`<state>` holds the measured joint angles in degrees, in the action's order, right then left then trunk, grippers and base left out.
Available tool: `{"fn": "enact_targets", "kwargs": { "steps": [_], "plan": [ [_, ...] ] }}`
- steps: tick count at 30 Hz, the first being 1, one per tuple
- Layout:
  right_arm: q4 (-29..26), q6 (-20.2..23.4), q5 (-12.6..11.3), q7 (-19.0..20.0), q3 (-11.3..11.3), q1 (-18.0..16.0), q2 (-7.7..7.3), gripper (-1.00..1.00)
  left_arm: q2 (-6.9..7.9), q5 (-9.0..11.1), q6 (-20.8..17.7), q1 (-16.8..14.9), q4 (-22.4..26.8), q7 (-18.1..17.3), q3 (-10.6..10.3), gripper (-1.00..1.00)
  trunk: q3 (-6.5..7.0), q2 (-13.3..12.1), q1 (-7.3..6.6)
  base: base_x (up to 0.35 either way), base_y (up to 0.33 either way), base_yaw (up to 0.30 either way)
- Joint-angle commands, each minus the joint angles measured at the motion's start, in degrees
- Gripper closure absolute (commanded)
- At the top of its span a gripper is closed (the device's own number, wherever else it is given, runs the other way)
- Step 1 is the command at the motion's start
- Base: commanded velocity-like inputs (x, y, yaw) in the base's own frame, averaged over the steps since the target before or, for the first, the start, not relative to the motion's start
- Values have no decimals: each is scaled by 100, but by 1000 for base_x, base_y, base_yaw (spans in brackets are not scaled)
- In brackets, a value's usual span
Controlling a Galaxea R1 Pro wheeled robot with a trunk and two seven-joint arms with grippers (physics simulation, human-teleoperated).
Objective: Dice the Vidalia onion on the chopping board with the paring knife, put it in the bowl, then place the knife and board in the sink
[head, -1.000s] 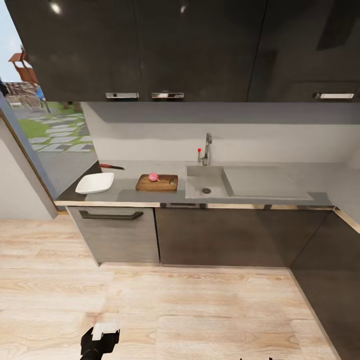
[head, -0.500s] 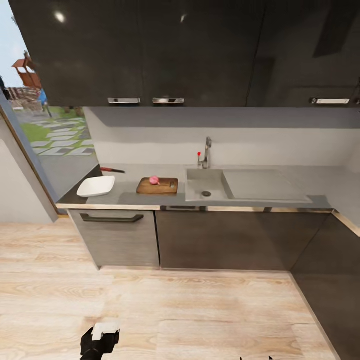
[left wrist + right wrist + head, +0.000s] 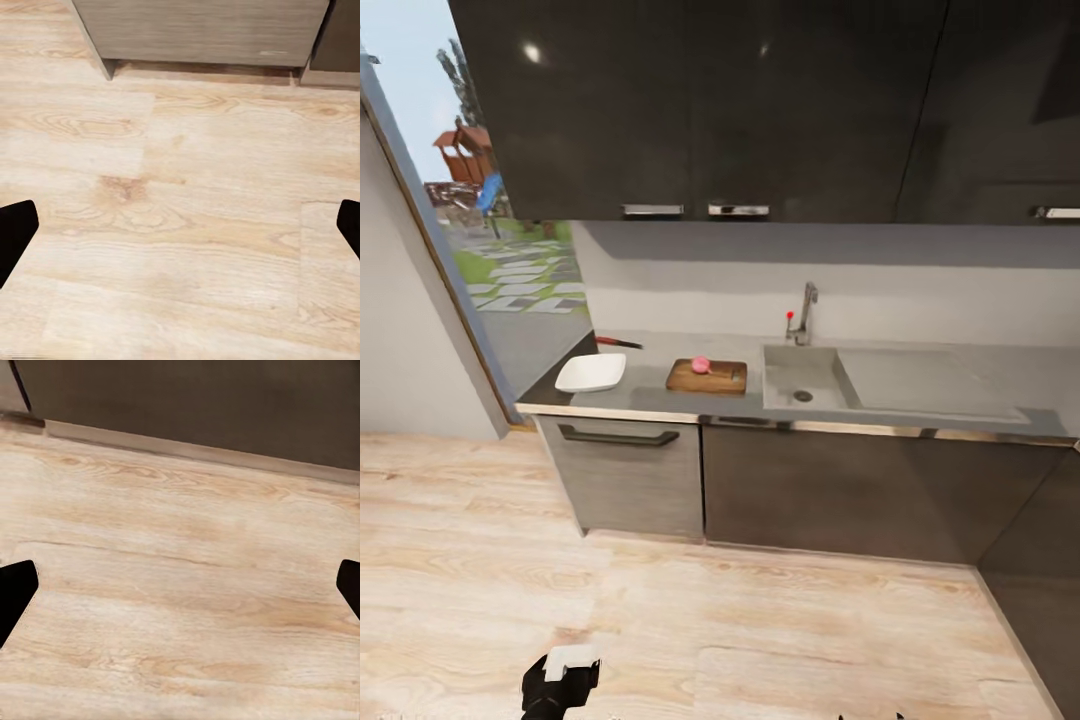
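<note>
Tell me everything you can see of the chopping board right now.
The chopping board is a brown wooden rectangle with rounded corners, lying flat on the grey countertop just left of the sink. The pinkish Vidalia onion sits whole on its middle. The white bowl lies apart to its left.

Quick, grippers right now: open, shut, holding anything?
Left gripper: open, fingers spread wide, nothing between them, only wooden floor below.
Right gripper: open, holding nothing, also above the floor.

Grey countertop (image 3: 650, 395) with bowl (image 3: 591, 373), paring knife (image 3: 618, 343), chopping board (image 3: 707, 377).
</note>
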<state>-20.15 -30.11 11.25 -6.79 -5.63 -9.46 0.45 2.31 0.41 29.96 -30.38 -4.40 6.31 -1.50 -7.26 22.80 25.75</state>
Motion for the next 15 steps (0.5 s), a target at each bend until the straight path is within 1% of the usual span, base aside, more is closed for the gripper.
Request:
{"fn": "enact_targets", "kwargs": {
  "steps": [1,15],
  "plan": [
    [2,-18,61,-25,-35,-4,6,-100,-2,3,36,-12,-26,20,-17,-100,-7,12,4,0,2,259],
    [3,-19,61,-33,-35,-4,7,-100,-11,3,36,-12,-26,20,-17,-100,52,12,4,0,0,264]
  ]
}}
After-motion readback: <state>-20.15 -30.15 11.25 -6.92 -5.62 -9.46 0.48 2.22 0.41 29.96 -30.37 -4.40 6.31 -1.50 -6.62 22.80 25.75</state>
